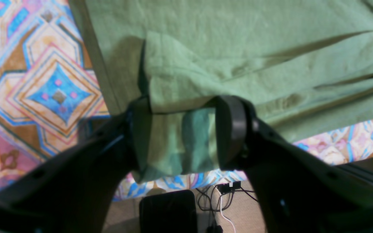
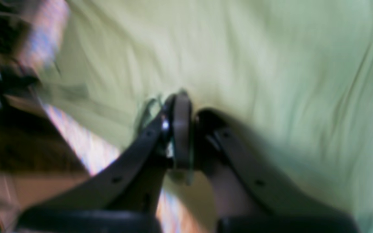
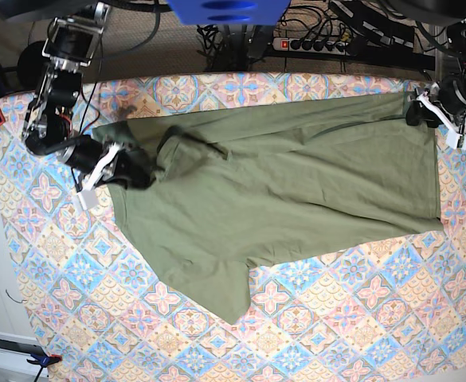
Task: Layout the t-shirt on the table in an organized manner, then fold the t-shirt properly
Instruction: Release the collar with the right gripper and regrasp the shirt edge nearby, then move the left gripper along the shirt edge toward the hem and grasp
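**Both grippers on shirt, spread across near half of table**

My left gripper (image 1: 183,136) is part open around a bunched fold of the t-shirt (image 3: 280,191) hem by the table's near left corner. My right gripper (image 2: 186,129) is squeezing the fabric near the collar, by the right edge. The shirt is lying mostly flat, one sleeve pointing toward the far edge.

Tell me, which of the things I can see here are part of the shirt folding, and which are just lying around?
Part of the job:
- t-shirt, olive green, partly spread out
- table with its patterned cloth
- left gripper, part open around a shirt corner
- right gripper, pinching shirt fabric

Just lying about:
- power strip beyond the table
- loose cables on the floor
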### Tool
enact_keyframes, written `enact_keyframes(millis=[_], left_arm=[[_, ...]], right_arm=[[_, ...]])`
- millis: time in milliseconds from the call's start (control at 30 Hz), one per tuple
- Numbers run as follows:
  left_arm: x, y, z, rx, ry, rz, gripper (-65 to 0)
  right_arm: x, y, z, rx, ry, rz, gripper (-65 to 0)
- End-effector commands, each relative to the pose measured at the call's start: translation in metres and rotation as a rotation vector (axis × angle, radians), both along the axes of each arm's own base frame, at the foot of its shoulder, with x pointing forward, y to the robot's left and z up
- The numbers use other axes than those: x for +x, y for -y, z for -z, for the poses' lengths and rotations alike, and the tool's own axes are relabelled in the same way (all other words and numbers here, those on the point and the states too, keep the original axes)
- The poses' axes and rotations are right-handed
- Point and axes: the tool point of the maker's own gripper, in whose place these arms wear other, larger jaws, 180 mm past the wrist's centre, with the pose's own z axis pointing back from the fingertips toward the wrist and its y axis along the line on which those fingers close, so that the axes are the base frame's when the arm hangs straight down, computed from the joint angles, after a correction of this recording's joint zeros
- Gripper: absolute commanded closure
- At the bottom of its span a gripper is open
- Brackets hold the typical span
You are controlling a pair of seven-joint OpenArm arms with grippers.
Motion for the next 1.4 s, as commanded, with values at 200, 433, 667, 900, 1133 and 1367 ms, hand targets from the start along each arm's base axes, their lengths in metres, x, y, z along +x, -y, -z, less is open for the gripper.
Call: enact_keyframes(millis=[200, 433, 667, 900, 1133, 1367], left_arm=[[0.009, -0.007, -0.012, 0.017, 0.037, 0.008, -30.9], [0.009, -0.007, -0.012, 0.017, 0.037, 0.008, -30.9], [0.016, -0.006, -0.016, 0.016, 0.057, 0.008, -30.9], [0.026, -0.018, -0.034, -0.026, 0.077, -0.054, -30.9], [0.041, -0.041, -0.067, -0.081, 0.199, -0.176, -31.4], [0.061, -0.069, -0.068, -0.164, 0.269, -0.313, -31.4]], right_arm=[[-0.005, 0.009, 0.005, -0.003, -0.020, 0.005, -1.5], [-0.047, 0.031, 0.037, -0.089, -0.143, -0.004, -4.1], [-0.059, 0.054, 0.041, -0.161, -0.177, 0.017, -26.2], [-0.050, 0.055, -0.007, -0.244, -0.015, 0.011, -28.2], [-0.040, 0.021, -0.023, -0.259, 0.063, -0.091, -28.2], [-0.003, 0.022, -0.019, -0.406, 0.090, -0.121, -28.1]])
